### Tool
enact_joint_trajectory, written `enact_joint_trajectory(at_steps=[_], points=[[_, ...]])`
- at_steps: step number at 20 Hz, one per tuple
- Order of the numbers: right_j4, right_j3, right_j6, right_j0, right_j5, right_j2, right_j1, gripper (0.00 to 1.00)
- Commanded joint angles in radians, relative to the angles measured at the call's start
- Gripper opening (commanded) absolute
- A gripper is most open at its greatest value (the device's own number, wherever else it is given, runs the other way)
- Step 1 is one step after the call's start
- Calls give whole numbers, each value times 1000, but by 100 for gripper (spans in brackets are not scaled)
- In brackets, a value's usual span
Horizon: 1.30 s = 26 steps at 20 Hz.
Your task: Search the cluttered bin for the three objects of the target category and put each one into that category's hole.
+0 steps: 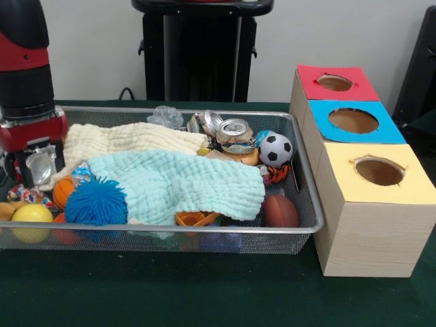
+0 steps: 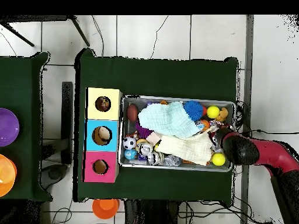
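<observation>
The wire mesh bin (image 1: 170, 230) holds a heap of clutter. My gripper (image 1: 27, 170) is down inside the bin's left end, under the red and black arm. Just below it lies a small knotted rope toy (image 1: 24, 194) in mixed colours, partly hidden by the arm and a yellow ball (image 1: 30, 218). No other knotted toy shows; a cream cloth (image 1: 129, 139) and a pale turquoise cloth (image 1: 177, 184) cover the middle. In the overhead view the arm enters from the right and the gripper (image 2: 217, 137) is at the bin's (image 2: 169, 98) right end.
A blue spiky ball (image 1: 95, 202), an orange ball (image 1: 63, 191), crushed cans (image 1: 231, 133), a small soccer ball (image 1: 276, 150) and a brown football (image 1: 281, 211) lie in the bin. Three wooden boxes stand to its right, with holes in red (image 1: 334, 82), blue (image 1: 354, 121) and yellow (image 1: 378, 170) tops.
</observation>
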Motion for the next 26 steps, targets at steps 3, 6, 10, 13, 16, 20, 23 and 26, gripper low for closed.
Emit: enact_joint_trajectory(at_steps=[3,6,10,13,16,20,23,26], points=[[-103,-106,-124,43,-64,2,-9,100],[-117,-113,-121,43,-75,1,-6,100],[-130,-122,-119,39,-88,2,0,100],[-139,-133,-119,41,-95,-1,7,100],[-155,-141,-108,50,-105,-15,8,100],[-172,-147,-104,65,-102,-33,10,100],[-183,-141,-106,76,-80,-52,10,100],[-184,-141,-126,87,-39,-68,15,100]])
